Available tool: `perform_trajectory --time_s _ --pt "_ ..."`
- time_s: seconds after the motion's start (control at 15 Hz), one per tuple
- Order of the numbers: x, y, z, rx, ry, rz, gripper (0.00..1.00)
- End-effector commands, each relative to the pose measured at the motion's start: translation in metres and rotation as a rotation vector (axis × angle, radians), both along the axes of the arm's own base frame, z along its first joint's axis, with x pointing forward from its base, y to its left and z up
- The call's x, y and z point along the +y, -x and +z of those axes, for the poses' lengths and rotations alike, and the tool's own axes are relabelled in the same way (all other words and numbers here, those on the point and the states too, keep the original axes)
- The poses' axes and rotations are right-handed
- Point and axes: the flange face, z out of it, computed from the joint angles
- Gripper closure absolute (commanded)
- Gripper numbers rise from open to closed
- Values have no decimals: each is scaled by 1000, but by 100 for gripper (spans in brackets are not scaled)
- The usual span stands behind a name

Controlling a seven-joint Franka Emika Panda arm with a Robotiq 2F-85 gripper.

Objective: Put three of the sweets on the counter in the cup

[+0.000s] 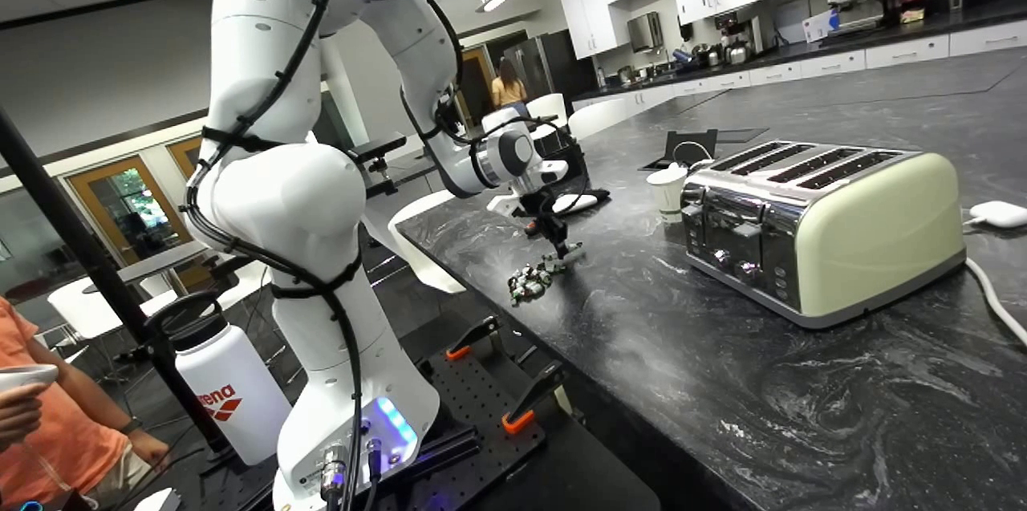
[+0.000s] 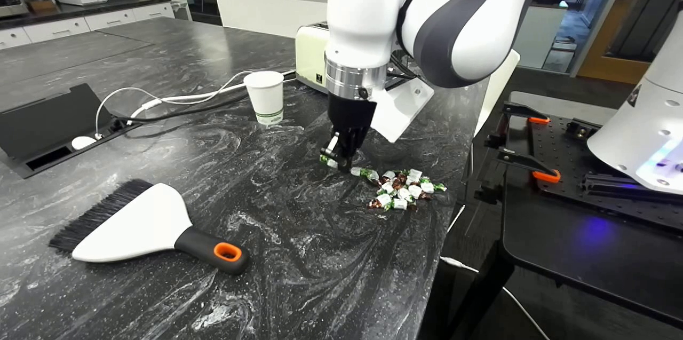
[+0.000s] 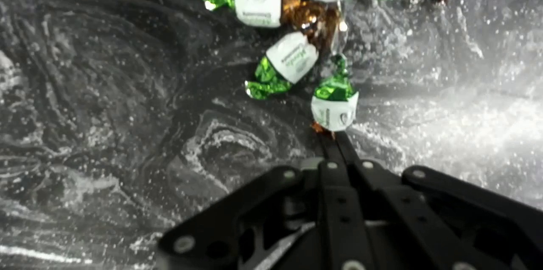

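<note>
Probably to take one sweet (image 3: 334, 113), the gripper (image 3: 336, 140) points down beside the pile (image 2: 401, 190), fingers (image 3: 334, 176) close together; whether they pinch its wrapper (image 3: 334, 90), I can't tell.

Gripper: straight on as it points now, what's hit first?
Likely the counter, which the gripper points down at; whether the jaws touch it is unclear. In the wrist view, a wrapped sweet shows right at their tips, so its twisted end might come first.
</note>
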Motion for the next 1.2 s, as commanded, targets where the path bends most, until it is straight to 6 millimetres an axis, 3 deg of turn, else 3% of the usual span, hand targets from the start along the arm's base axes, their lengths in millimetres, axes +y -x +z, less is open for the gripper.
perform_trajectory --time_s 0.0,0.33,0.53,0.67,1.13 --pt "-6 -17 52 -99 26 -6 100" --pt "-22 -63 130 -276 105 -11 100" --pt "-31 -96 154 -336 179 -4 100" --pt "-37 -116 152 -335 229 5 100" --pt "-74 -172 114 -284 292 -16 100"
